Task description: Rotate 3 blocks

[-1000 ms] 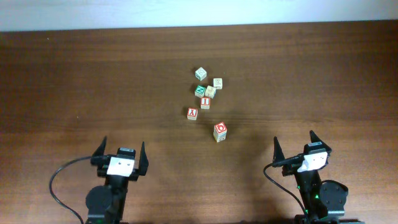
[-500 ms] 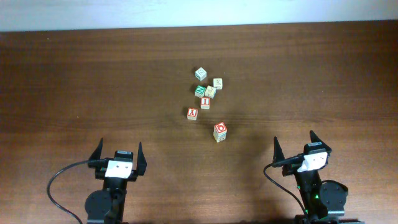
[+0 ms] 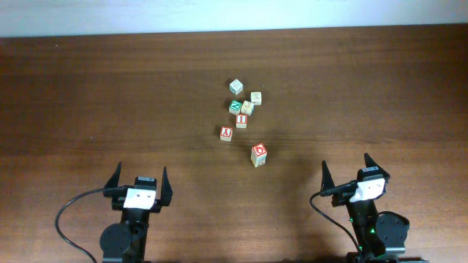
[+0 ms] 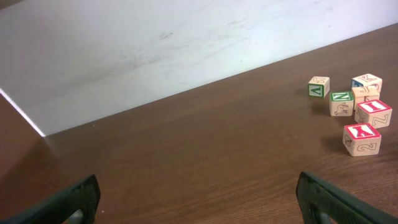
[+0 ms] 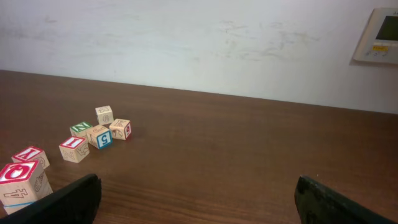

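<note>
The left gripper (image 3: 142,169) sits at the near edge of the dark brown wooden counter (image 3: 88,95), its two black fingers spread wide with nothing between them. The right gripper (image 3: 345,162) is just as wide apart and empty. Small wooden alphabet cubes lie on the counter ahead of both grippers, in the stretch between them, and none is touched. The pale cream cube with a red-bordered "O" top face (image 3: 259,154) is stacked on top of another cube and is the nearest one, ahead and to the left of the right gripper and ahead and to the right of the left gripper. In the right wrist view it sits low at the left, near that gripper's left finger. Farther out from the grippers is a loose cluster. The red "Y" cube (image 3: 226,133) comes first, then the red "I" cube (image 3: 240,120). Behind these, the green "Z" cube (image 3: 235,106) and the yellow-faced cube (image 3: 248,107) are side by side. The two are close together, though the pictures do not show whether they touch. The yellow-faced cube turns a blue "5" toward the right gripper. Just beyond it, slightly to the right, lies the pale cream cube with brownish pictures (image 3: 256,97). The green-lettered cream cube (image 3: 235,86) is the farthest from both grippers.
</note>
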